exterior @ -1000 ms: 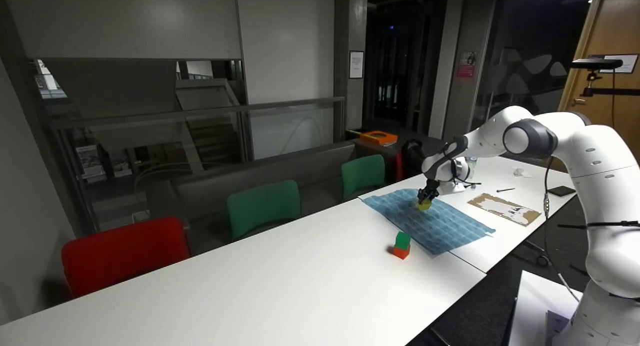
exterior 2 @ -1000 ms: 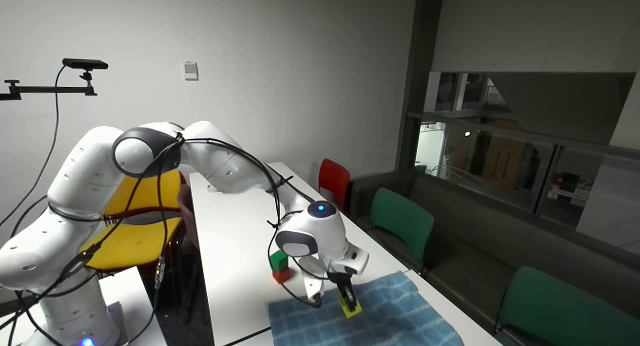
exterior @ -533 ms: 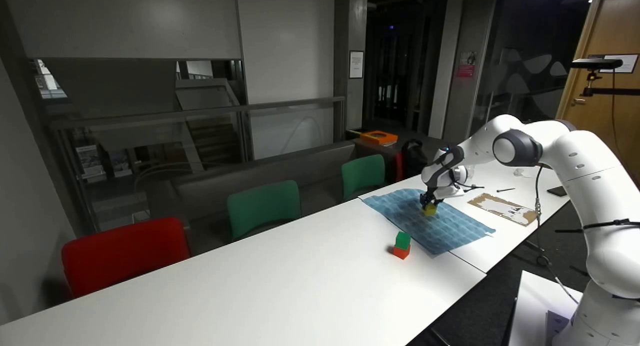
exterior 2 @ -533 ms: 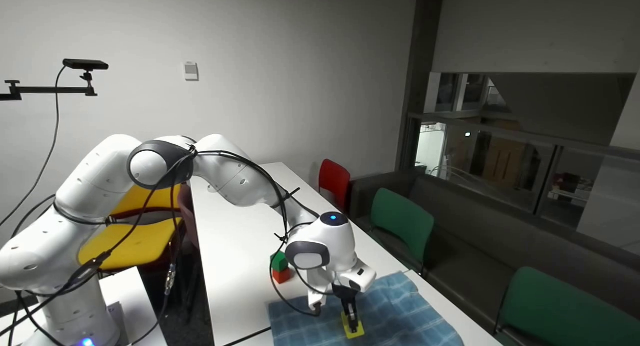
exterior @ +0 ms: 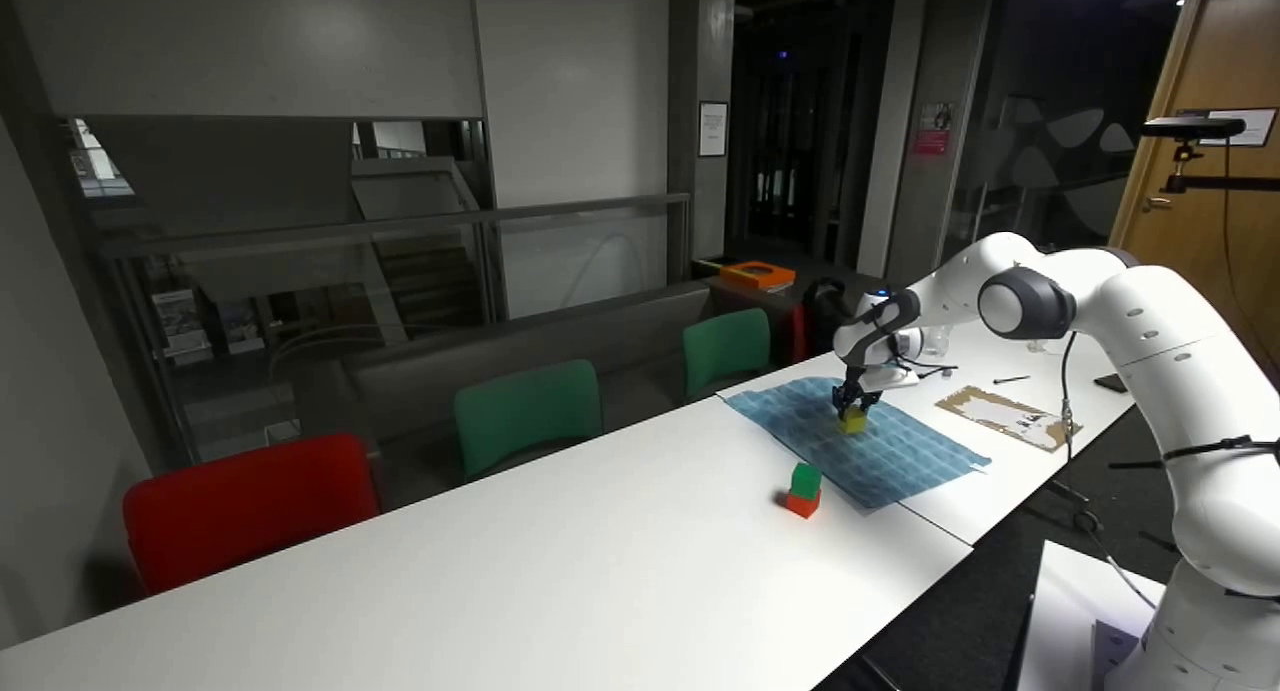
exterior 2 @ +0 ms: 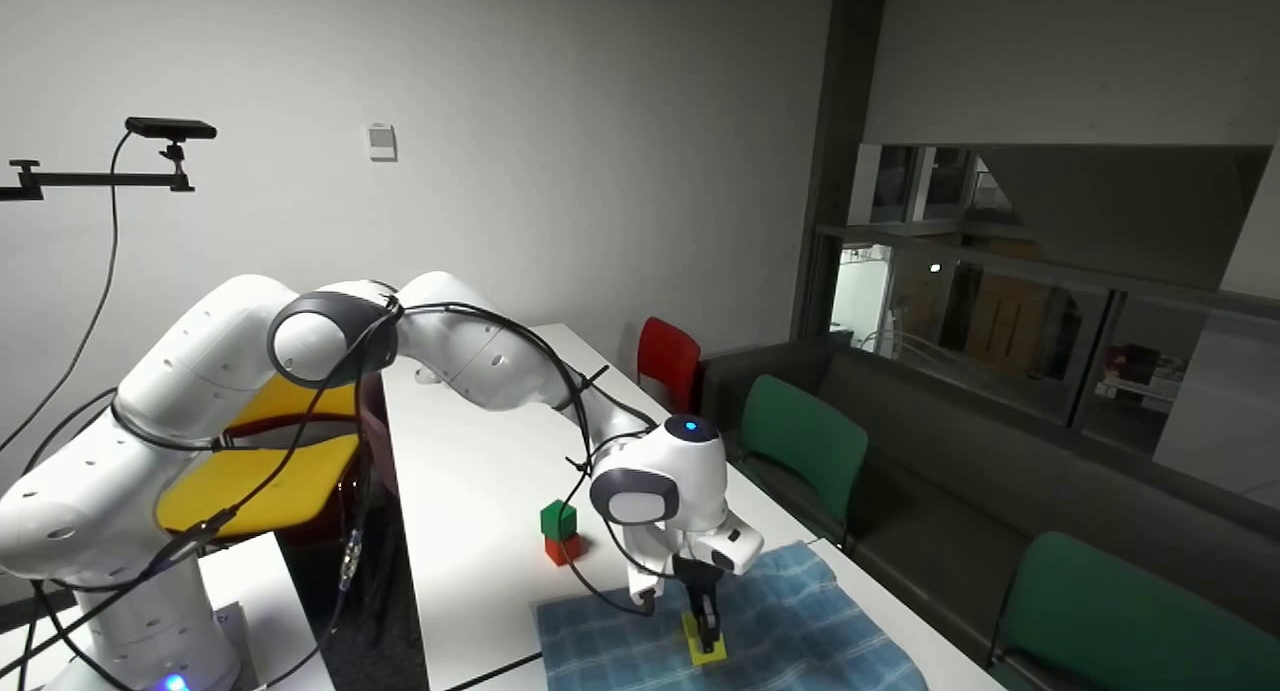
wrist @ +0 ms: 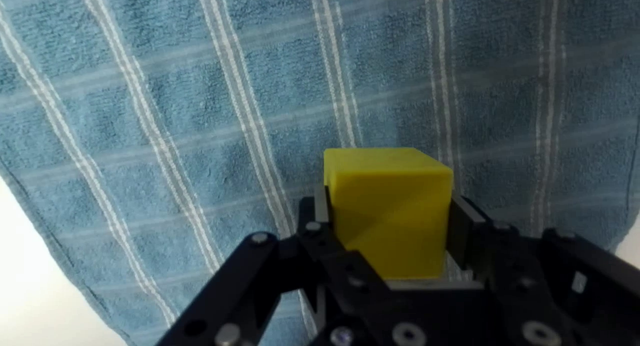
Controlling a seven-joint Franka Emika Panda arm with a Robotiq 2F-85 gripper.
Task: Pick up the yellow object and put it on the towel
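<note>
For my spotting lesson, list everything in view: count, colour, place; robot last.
yellow object: one, yellow, in gripper
towel: one, blue, on tables
tables: at least two, white, under towel
blocks: two, green atop red, beside towel
sheet: one, brown-white, beside towel
small items: several, unclear, near sheet
chairs: at least four, green, red, yellow, around tables
sofa: one, dark, behind green chairs
camera: one per exterior view, black, on bar
arm: one, white, over tables
gripper: one, black, over towel
</note>
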